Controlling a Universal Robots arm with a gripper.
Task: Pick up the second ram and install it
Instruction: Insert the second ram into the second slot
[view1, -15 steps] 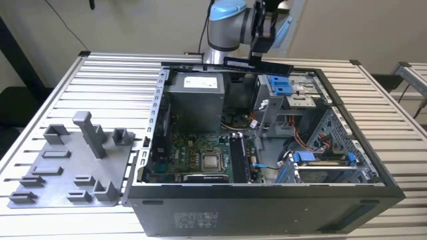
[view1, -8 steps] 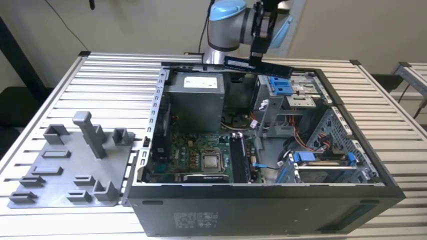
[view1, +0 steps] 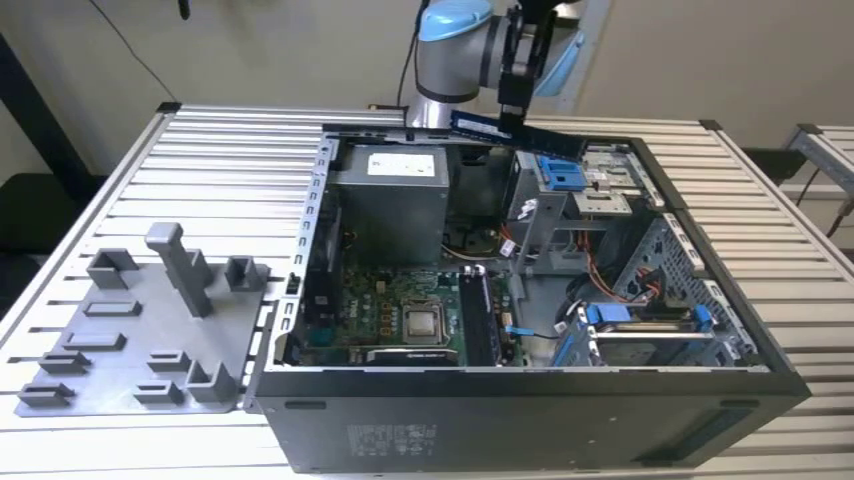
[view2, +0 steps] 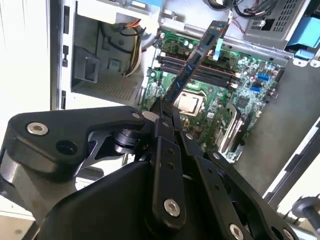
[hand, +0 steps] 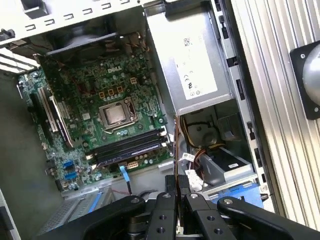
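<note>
My claw is clamped on the second ram, holding it up above the far end of the open case, so I reckon I want it level and parallel with the black memory slots before pushing down.

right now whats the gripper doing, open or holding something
Gripper: jaws shut on the second ram, held in the air above the open computer case.
</note>
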